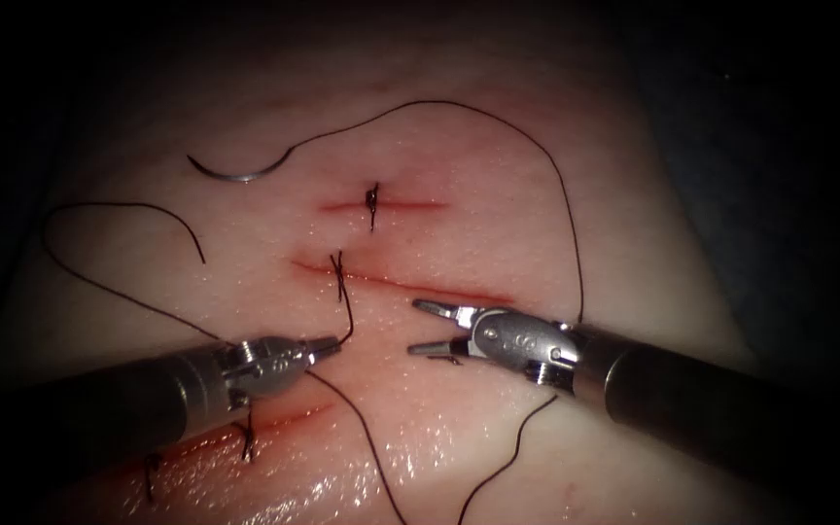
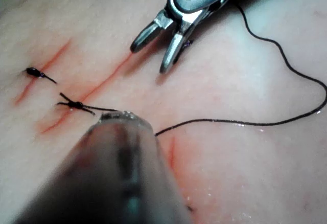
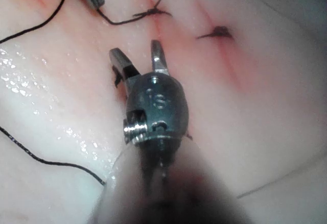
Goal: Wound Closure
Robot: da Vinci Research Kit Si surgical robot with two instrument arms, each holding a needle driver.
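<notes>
Thread is pinched in the left claw, jaws closed on the short strand coming down from the knot on the middle cut, while the right claw sits wide open just right of it, holding nothing. Needle lies loose on the tissue up left of the top cut, not stuck in. My take: keep gentle, even tension so that knot doesn't tear the edge, and mind the long loop behind the right tool.

Black thread, pale pink tissue
</notes>
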